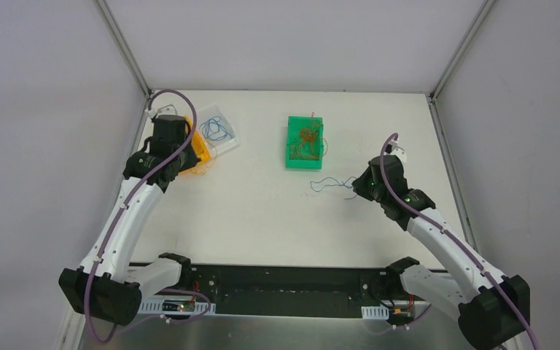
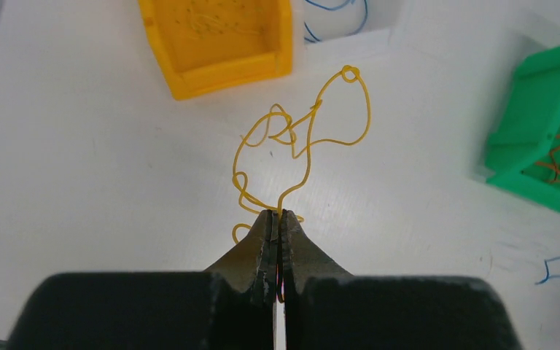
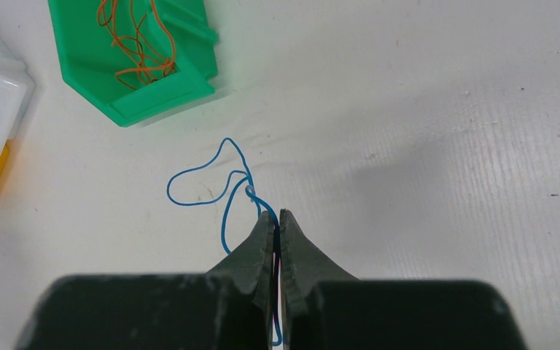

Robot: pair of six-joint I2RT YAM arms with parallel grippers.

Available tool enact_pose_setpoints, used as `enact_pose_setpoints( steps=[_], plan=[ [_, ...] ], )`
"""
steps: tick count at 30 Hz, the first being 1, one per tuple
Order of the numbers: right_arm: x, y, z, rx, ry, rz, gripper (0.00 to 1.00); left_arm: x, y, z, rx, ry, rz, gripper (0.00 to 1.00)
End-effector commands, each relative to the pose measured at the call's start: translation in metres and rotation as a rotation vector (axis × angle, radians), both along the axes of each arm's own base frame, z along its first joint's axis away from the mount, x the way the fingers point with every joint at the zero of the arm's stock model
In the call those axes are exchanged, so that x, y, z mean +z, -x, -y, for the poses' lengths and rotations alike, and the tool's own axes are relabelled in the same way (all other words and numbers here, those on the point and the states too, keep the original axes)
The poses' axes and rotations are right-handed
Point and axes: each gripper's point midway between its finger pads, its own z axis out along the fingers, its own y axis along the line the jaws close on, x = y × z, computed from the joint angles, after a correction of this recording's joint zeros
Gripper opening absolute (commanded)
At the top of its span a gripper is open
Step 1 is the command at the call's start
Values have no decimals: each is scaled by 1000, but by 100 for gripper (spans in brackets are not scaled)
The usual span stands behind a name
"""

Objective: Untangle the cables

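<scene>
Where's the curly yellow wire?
In the left wrist view, the yellow wire is pinched in the left gripper's shut jaws, near the yellow bin.

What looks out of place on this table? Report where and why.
The orange cables in the green bin sit as one tangled clump, with strands poking past its far and right rims. Otherwise nothing stands out.

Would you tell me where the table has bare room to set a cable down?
Free: the near-centre stretch of table, on the near side of the green bin; the far right corner. Crowded: the far left, where the yellow bin, clear tray and left gripper with its yellow cable sit; the blue cable trails from the right gripper.
</scene>
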Motion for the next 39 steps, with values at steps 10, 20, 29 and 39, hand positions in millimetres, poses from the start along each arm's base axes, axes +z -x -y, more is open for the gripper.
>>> enact_pose_setpoints(
  steps=[10,20,29,39],
  plan=[
    [29,-26,-27,72,-72,69,0,44,-41,-73,247,-34,61,0],
    [31,-25,-26,74,-80,84,0,53,-47,-94,293,-31,74,0],
    [32,-24,-25,72,-81,90,0,50,-61,-112,344,-3,68,0],
    [32,-25,-28,77,-89,85,0,26,-112,-116,334,109,19,0]
  ],
)
